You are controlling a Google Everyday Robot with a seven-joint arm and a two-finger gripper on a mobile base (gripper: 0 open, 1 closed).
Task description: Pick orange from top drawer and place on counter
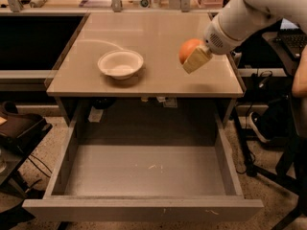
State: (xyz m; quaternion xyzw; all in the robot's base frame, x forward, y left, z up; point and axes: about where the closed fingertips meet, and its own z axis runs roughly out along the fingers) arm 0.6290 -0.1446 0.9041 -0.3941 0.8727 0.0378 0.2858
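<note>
Gripper (191,56), clamped on the orange (187,49), hangs over the counter's (153,32) right side; top drawer (144,172) stands open below it.

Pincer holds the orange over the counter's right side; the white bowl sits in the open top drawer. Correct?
Not quite: the camera view shows the white bowl on the counter, not in the open top drawer. The pincer does hold the orange over the counter's right side.
</note>
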